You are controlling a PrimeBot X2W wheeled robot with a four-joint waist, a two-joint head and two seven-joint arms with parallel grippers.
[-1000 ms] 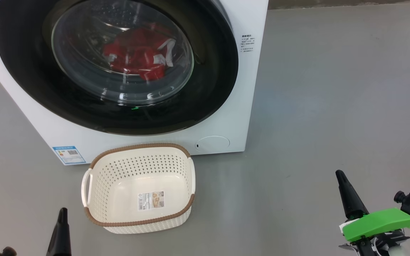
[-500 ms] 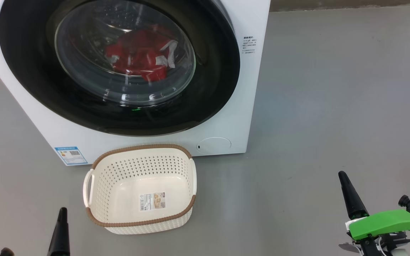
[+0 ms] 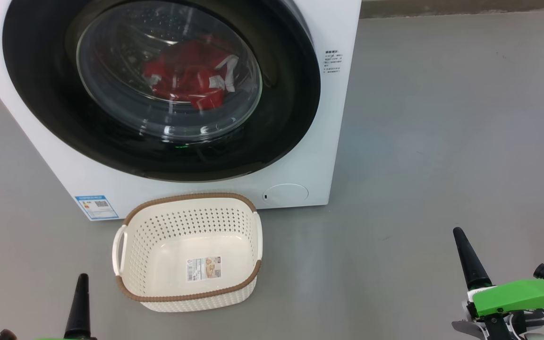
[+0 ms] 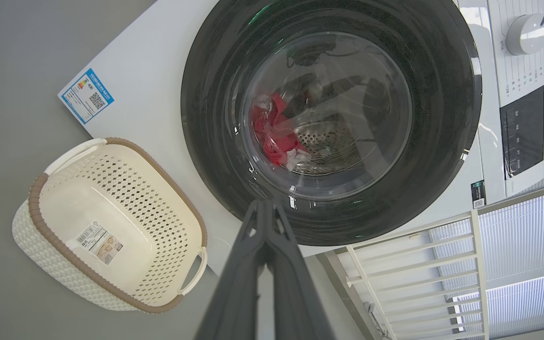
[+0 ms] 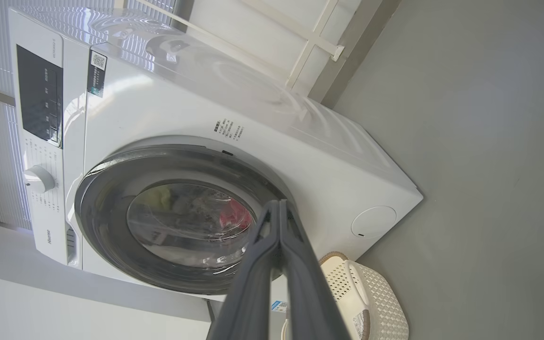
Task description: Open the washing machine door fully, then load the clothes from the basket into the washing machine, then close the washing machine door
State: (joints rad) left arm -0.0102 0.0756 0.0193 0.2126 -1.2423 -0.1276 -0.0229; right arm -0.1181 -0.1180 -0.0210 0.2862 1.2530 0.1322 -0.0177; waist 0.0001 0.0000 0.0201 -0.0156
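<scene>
Dark tapered jaws, green wrist cover [image 3: 520, 295]

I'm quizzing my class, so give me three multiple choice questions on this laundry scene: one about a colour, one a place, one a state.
1. Colour of the basket rim? A brown, B blue, C green.
2. Where are the clothes? A in the basket, B inside the washer, C atop the washer.
3. The door is? A wide open, B shut, C removed.
Answers: 1 A, the rim shows brown; 2 B, red fabric shows through the door glass; 3 B, it sits flush against the washer front.
</scene>
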